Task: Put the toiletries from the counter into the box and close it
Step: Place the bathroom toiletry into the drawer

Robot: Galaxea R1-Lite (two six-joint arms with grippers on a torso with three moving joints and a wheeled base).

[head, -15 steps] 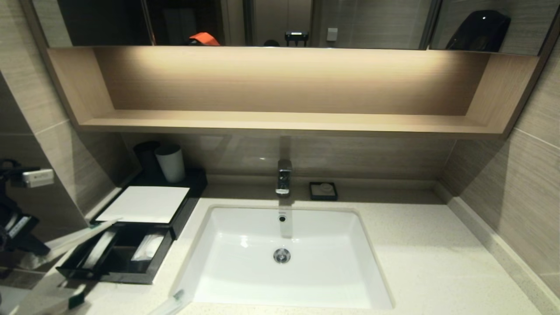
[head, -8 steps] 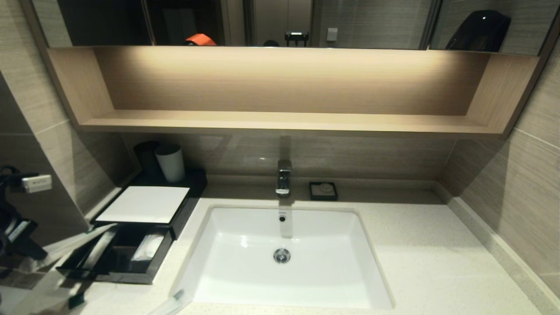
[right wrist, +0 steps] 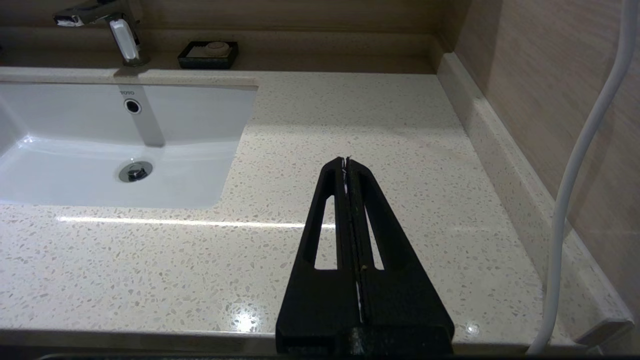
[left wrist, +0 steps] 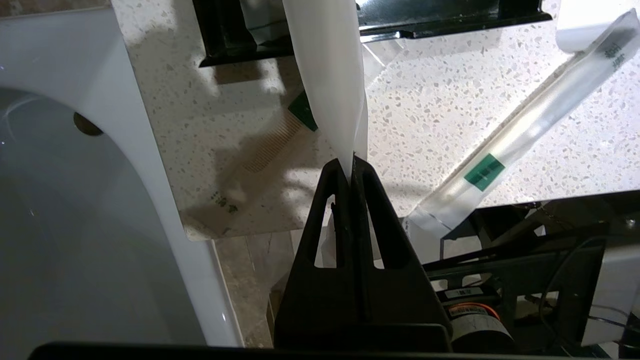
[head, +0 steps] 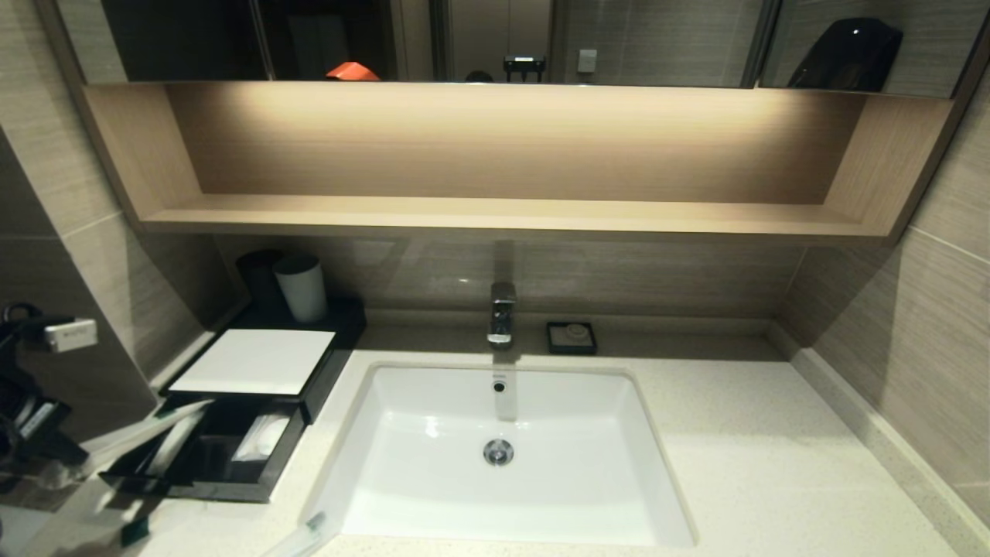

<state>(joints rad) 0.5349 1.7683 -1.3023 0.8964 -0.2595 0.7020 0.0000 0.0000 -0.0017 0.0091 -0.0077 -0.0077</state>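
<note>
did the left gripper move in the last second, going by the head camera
Yes, slightly. The left gripper, shut on a white packet, sits a little lower beside the box drawer than a second ago, and the packet's far end has dropped toward the drawer.

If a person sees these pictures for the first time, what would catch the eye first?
Probably the white sink set in the middle of the speckled counter. Next, at the counter's left, the black box with its drawer pulled open, where the left gripper pinches a whitish packet. The right gripper hangs shut above the counter's right side.

Matte black wedge-shaped left gripper (left wrist: 350, 162) fingers, slotted cutouts; right gripper (right wrist: 346, 161) identical.
</note>
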